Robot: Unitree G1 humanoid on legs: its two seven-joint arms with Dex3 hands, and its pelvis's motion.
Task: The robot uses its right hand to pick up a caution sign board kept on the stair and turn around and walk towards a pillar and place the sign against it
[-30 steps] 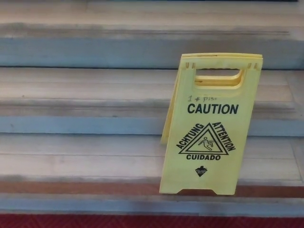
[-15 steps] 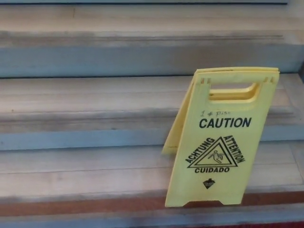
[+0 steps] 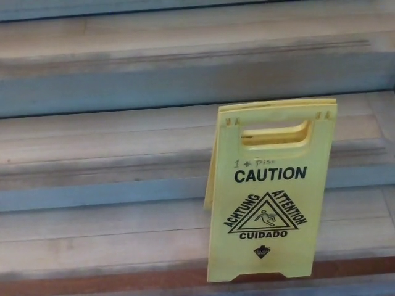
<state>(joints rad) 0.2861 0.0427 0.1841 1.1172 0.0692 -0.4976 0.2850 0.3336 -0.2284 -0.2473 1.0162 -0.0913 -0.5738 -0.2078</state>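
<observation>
Stairs [image 3: 111, 154] fill the whole frame: pale stone treads with blue-grey risers, three steps visible, running slightly tilted across the picture. A reddish-brown strip edges the nose of the lowest tread at the bottom of the frame.

Caution sign board [image 3: 270, 194], yellow plastic, folding A-frame type. Stands lower right of centre, feet on the lowest visible tread, top reaching level with the tread above. Opened a little; the rear panel shows as a thin sliver along its left edge. Upright, leaning slightly back. Front face reads "CAUTION", with a slip-hazard triangle bordered by "ACHTUNG", "ATTENTION", "CUIDADO"; faint handwriting above the main word, too small to read with confidence.

Handle slot [image 3: 275, 132], a horizontal cut-out near the top of the board, unobstructed.

Neither robot hand shows anywhere in the frame, so neither finger spread nor hold can be reported; nothing is touching the sign.

Step in hand, as judged: approach and line-up, ahead of the pick. Grasp not begun. Next move likely calls for the right hand to come in from the right side of the frame, reach the top edge, and hook fingers through the slot before lifting clear of the tread. Board is light and hinged, so it may fold or swing when raised.
</observation>
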